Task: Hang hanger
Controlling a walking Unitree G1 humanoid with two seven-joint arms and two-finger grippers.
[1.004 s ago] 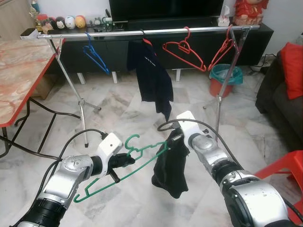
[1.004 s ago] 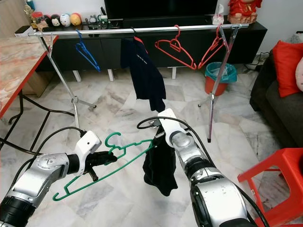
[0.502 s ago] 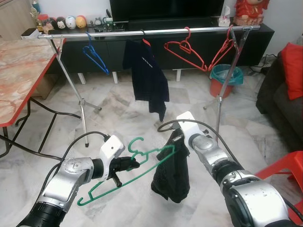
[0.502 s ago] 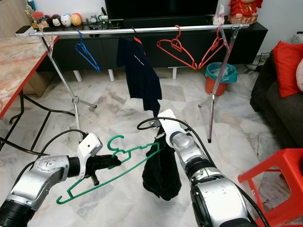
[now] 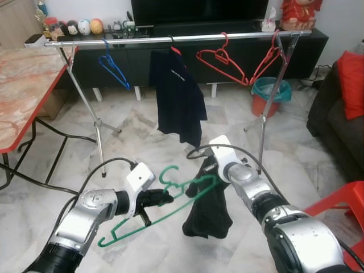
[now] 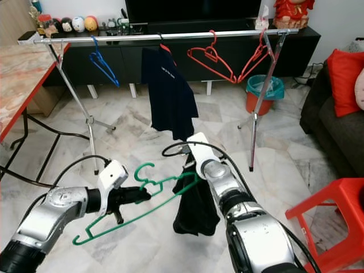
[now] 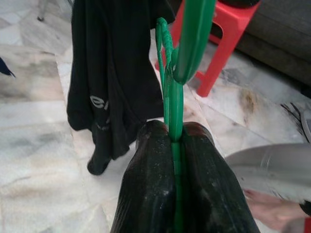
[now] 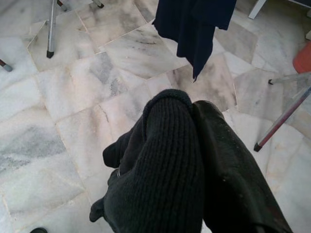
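Only a pale "e" reads on the black garment (image 7: 104,73).

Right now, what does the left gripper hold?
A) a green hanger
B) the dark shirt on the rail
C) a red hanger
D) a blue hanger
A: the left gripper is shut on the green hanger, whose thin green bar passes between its black fingers in the left wrist view.
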